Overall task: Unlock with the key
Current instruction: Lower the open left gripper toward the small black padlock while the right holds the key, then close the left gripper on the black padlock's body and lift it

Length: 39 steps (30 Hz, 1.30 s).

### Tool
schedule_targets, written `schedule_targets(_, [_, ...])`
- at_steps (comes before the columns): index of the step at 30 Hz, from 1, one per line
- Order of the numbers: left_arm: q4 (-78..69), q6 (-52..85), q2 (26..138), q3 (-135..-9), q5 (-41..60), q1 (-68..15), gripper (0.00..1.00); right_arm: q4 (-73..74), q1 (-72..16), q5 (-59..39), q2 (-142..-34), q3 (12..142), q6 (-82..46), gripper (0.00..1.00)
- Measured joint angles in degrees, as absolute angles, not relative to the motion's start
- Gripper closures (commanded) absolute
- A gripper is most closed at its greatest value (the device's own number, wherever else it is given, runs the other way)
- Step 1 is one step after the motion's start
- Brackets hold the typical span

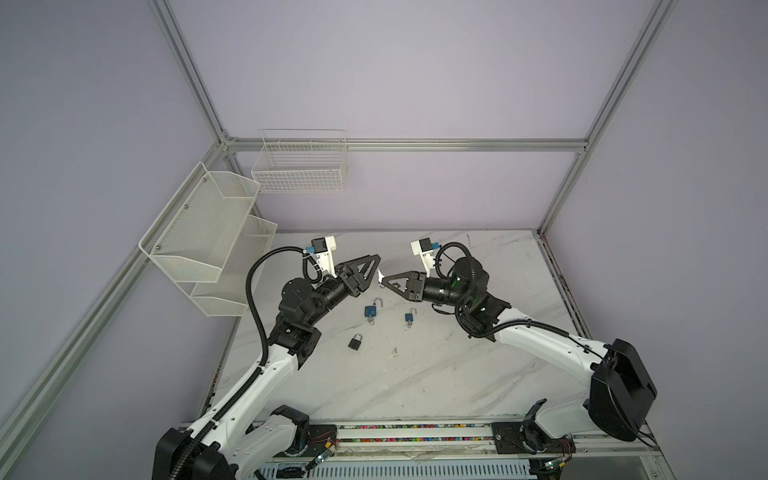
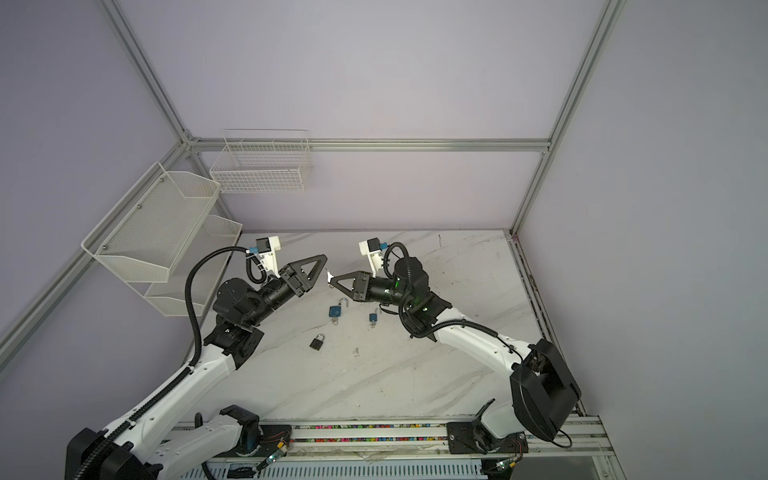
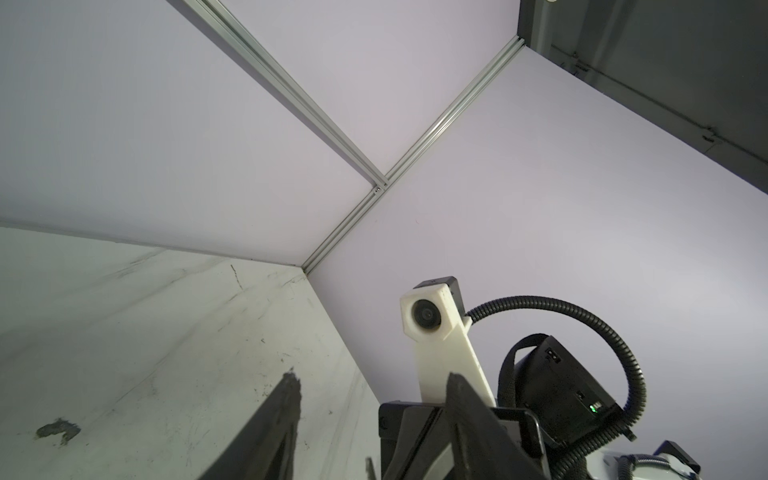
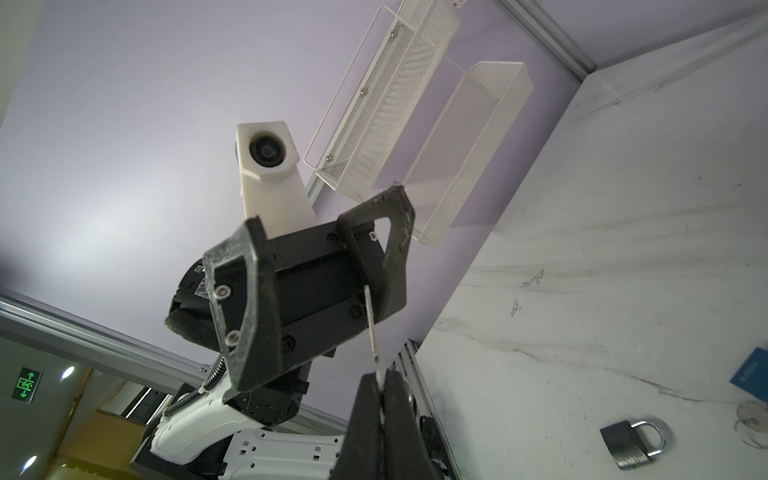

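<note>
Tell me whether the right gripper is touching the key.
Touching: the right wrist view shows the right gripper pinching the key between its fingertips.

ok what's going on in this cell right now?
Key-and-padlock job. The right pincer is shut on a small silver key, held in the air above the table. The left pincer faces it, open and empty. On the table below lie two blue padlocks and a black padlock with its shackle closed. Neither pincer touches a lock.
</note>
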<state>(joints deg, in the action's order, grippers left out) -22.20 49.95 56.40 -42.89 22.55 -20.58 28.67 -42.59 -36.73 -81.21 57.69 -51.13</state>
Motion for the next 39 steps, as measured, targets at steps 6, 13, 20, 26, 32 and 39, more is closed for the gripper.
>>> schedule_targets(6, [1.8,40.9,52.5,-46.6,13.8,-20.3,0.37,15.4,-42.1,-31.6,-77.0,56.2,-42.8,1.00])
schedule_targets(13, [23.2,35.3,57.4,-47.5,7.1,-20.3,0.35,6.9,-42.1,-26.2,-75.9,50.5,-36.2,1.00])
schedule_targets(20, [31.4,32.8,66.7,-47.5,3.9,-21.5,0.31,3.5,-42.6,-24.8,-78.3,47.0,-32.4,1.00])
schedule_targets(26, [32.3,30.8,75.0,-47.5,1.5,-23.1,0.29,2.2,-43.2,-23.3,-78.5,46.3,-31.2,1.00])
schedule_targets(32, [32.2,29.4,82.0,-47.5,0.6,-24.3,0.29,1.8,-43.3,-22.6,-79.1,45.8,-30.3,1.00])
schedule_targets(39, [32.2,29.4,86.6,-47.5,-1.0,-26.9,0.34,1.8,-43.4,-22.2,-79.1,45.5,-29.9,1.00])
